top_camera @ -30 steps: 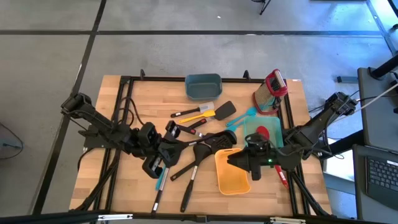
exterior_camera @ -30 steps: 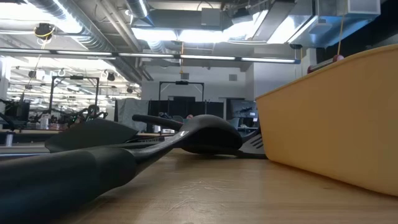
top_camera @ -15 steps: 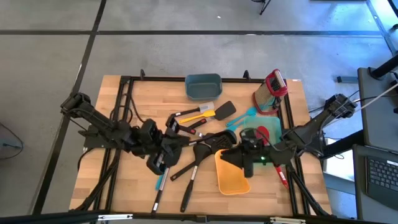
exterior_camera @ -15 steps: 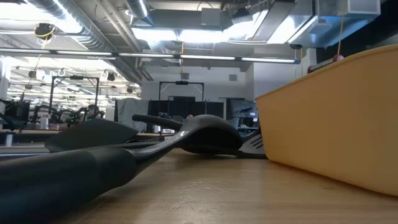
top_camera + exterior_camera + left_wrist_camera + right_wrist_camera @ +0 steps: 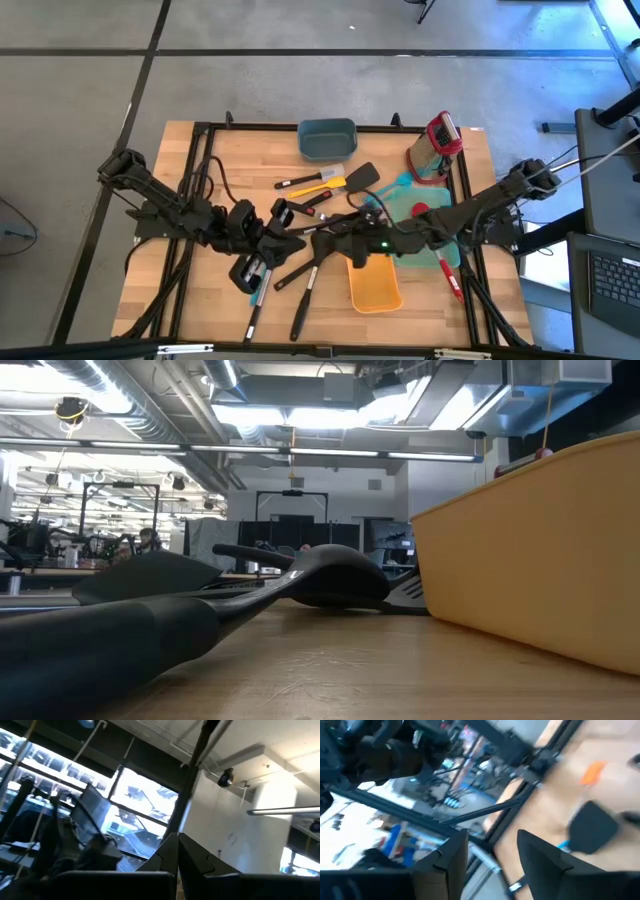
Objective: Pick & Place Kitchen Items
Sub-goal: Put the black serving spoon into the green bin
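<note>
Several long-handled utensils lie in a loose pile mid-table: black turners and ladles [image 5: 320,250], a white and an orange-headed spatula [image 5: 328,182], and teal spatulas [image 5: 398,186]. In the low view a black handle [image 5: 100,645] and a black ladle head [image 5: 335,575] lie on the wood. My left gripper [image 5: 292,238] is shut at the left side of the pile, and nothing shows between its fingers [image 5: 177,857]. My right gripper [image 5: 338,233] is open at the right side of the pile, reaching over the yellow bin [image 5: 375,285]. A black turner head [image 5: 592,832] lies ahead of it.
A teal bin [image 5: 327,138] stands at the far edge. A red and white grater [image 5: 437,145] stands at the far right. A teal tray with a red spoon [image 5: 425,215] sits under my right arm. The yellow bin's wall [image 5: 540,550] fills the right of the low view. Bare wood shows at near left.
My right gripper has gone toward the table's left edge and a little toward the far edge. It has moved from beside the yellow bin, across the bin's far end, to the utensil pile. No utensil has visibly moved.
</note>
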